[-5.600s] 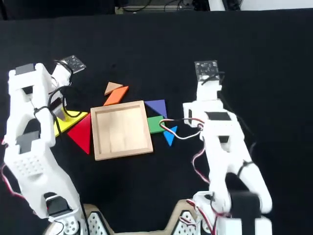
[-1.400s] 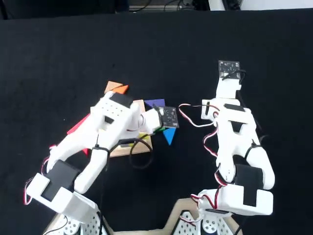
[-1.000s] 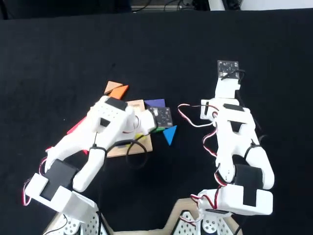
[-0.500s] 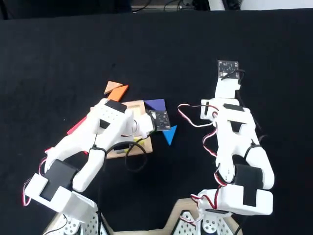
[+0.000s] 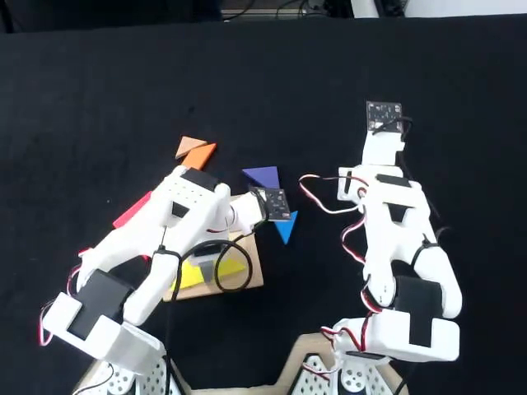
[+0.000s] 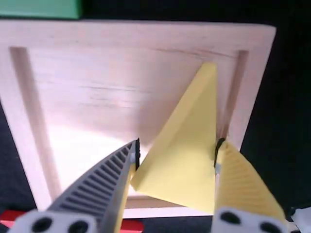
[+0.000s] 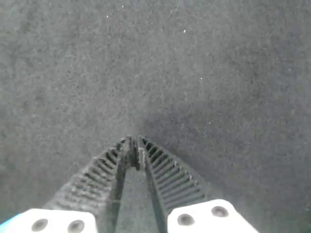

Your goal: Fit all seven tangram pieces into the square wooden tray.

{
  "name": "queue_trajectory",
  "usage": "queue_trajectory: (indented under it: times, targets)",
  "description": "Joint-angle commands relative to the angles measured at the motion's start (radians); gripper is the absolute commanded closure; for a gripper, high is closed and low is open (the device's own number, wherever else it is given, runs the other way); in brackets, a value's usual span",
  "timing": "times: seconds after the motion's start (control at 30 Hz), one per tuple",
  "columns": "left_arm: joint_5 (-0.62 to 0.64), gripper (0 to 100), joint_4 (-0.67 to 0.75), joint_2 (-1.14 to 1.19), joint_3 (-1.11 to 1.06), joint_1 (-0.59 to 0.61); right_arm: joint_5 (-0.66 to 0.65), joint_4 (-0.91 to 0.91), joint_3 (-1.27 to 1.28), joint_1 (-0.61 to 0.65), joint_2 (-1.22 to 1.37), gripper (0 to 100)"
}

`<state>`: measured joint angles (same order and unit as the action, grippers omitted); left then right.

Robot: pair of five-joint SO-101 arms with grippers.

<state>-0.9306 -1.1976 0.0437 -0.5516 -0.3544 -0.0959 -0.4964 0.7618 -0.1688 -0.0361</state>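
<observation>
Toward the left edge of the counter point(image 5: 99, 99), the red piece point(image 5: 132, 212) is lying flat. Just to its right, nearer the front edge, the left arm is hanging over the wooden tray point(image 5: 255, 278). The left gripper point(image 6: 177, 145) is clamping its fingers point(image 6: 104, 179) on the two flanks of the yellow triangle point(image 6: 187, 145). The triangle is sitting within the tray (tilted, it seems, not lying flat), its long axis running straight out from the fingers. Its tip is pointing toward a tray corner, and one side is running close along the inner wall. The coming move is probably turning on that wall: the piece is needing to drop inside it, not onto the rim. Farther right, the right gripper point(image 7: 132, 150) is hovering over bare counter, fingers pressed together and holding nothing, so the left arm is plainly the nearer one.
</observation>
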Motion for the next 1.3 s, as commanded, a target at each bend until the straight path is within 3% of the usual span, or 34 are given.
queue_trajectory:
  times: [0.0,0.23,0.43,0.53,0.63,0.8,0.9,1.27]
  targets:
    - [0.008,74,-0.025,-0.043,0.064,-0.012,0.005,0.020,-0.050,0.015,-0.004,98.5]
    - [0.068,74,-0.172,-0.183,0.131,-0.048,0.005,0.020,-0.050,0.015,-0.005,98.5]
    - [0.064,74,-0.173,-0.364,0.031,-0.035,0.005,0.020,-0.050,0.015,-0.007,98.5]
    - [0.068,74,-0.095,-0.433,0.005,0.062,0.005,0.020,-0.050,0.015,-0.007,98.5]
    - [0.069,74,0.081,-0.457,-0.077,0.165,0.005,0.020,-0.050,0.015,-0.007,98.5]
    - [0.161,74,0.440,-0.436,-0.349,0.168,0.005,0.020,-0.050,0.015,-0.007,98.5]
    - [0.160,74,0.575,-0.433,-0.453,0.173,0.005,0.020,-0.048,0.015,-0.007,98.6]
    - [0.169,74,0.577,-0.508,-0.438,0.288,0.005,0.020,-0.050,0.015,-0.001,98.6]
